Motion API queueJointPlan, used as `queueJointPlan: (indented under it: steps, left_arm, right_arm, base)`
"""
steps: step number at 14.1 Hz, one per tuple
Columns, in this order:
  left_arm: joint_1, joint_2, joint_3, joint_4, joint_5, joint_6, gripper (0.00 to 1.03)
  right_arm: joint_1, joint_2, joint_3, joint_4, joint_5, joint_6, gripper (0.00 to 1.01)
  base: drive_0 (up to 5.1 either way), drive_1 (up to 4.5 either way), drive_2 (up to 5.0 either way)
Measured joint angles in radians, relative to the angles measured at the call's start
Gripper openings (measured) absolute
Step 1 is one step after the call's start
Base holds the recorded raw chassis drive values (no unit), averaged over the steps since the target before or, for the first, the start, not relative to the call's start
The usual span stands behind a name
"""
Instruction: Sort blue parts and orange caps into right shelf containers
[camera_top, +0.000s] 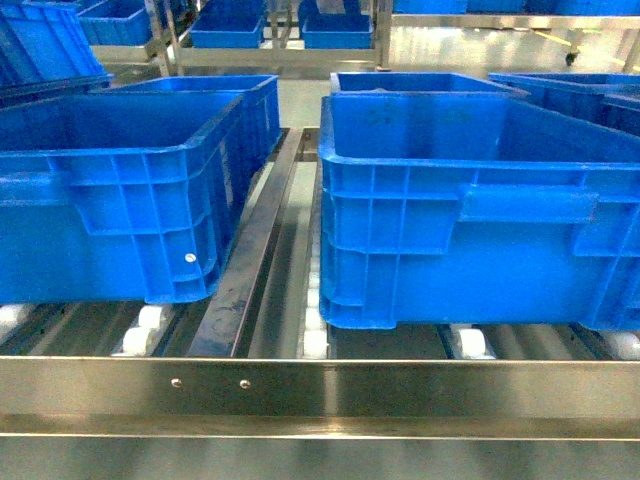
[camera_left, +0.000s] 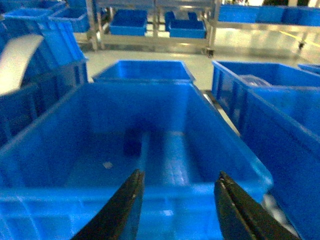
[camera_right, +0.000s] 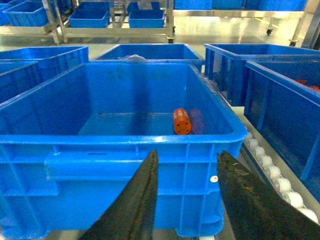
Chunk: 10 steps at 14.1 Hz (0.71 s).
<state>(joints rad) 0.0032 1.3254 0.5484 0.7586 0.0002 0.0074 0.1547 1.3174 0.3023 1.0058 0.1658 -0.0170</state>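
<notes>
1. Right gripper (camera_right: 185, 195) is hanging with its dark fingers (camera_right: 137, 205) spread apart, nothing between them, just in front of the near wall of a blue crate (camera_right: 125, 165).
2. Orange cap (camera_right: 182, 121) is lying on its side on that crate's floor, near the right wall, holed flat end facing the camera.
3. Left gripper (camera_left: 177, 205) is likewise standing spread and empty, at the near rim of another blue crate (camera_left: 55, 145).
4. Dark blue block (camera_left: 132, 142) is sitting on that crate's floor toward the back; blurred, so identity uncertain.
5. Both crates (camera_top: 110, 210) (camera_top: 480, 220) are resting on a roller shelf (camera_top: 320, 390), with a metal rail (camera_top: 262, 250) between them.
</notes>
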Motion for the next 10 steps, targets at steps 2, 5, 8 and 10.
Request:
queueJointPlan:
  steps: [2,5,8,10]
  left_arm:
    - [-0.006,-0.093,-0.129,0.046,0.002,-0.001,0.19]
    - [-0.004,-0.220,-0.279,0.060,0.000,-0.005,0.02]
    - [-0.003,-0.348,-0.370,0.037,-0.001,-0.005,0.02]
    - [-0.004,-0.447,-0.431,-0.015,0.000,-0.005,0.02]
  right_arm:
    - [-0.027,-0.104,-0.082,-0.023,-0.039,0.002,0.17]
    - [-0.068,-0.234,-0.182,-0.031,-0.076,0.006,0.02]
    - [-0.157,-0.355,-0.255,-0.117,-0.156,0.006,0.02]
    - [-0.155,-0.497,-0.271,-0.229,-0.166,0.009,0.02]
  base:
    - [0.0,0.00,0.0]
    - [0.0,0.00,0.0]
    - [0.0,0.00,0.0]
    - [0.0,0.00,0.0]
